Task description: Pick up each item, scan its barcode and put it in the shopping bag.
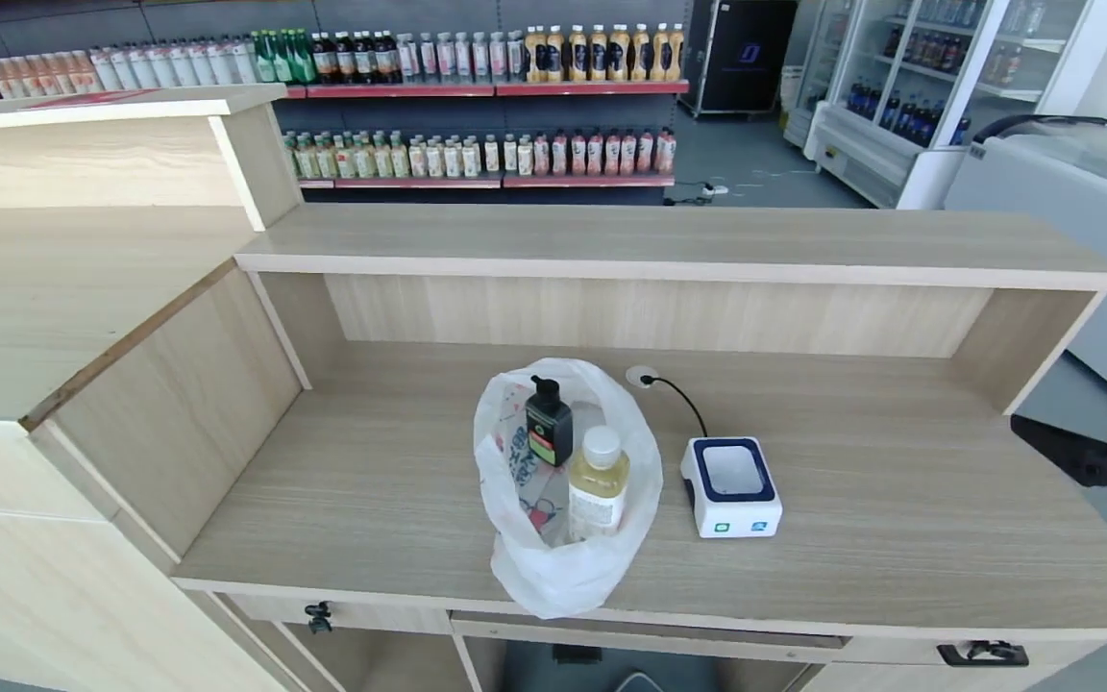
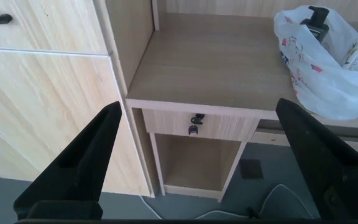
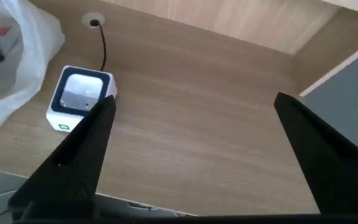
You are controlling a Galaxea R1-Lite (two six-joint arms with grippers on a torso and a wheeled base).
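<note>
Right gripper [image 3: 192, 98], fingers spread wide and empty, hovers level above the counter [image 1: 899, 500], well right of the scanner [image 1: 731, 485]. Left gripper [image 2: 197, 104], equally wide and empty, hangs low before the counter's front, well left of the scanner. Just left of the scanner stands the bag [image 1: 563, 567], with a black pump bottle [image 1: 549, 423] and a yellow bottle [image 1: 598, 485] upright inside.

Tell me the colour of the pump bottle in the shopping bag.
The pump bottle is black, clearest in the head view.
</note>
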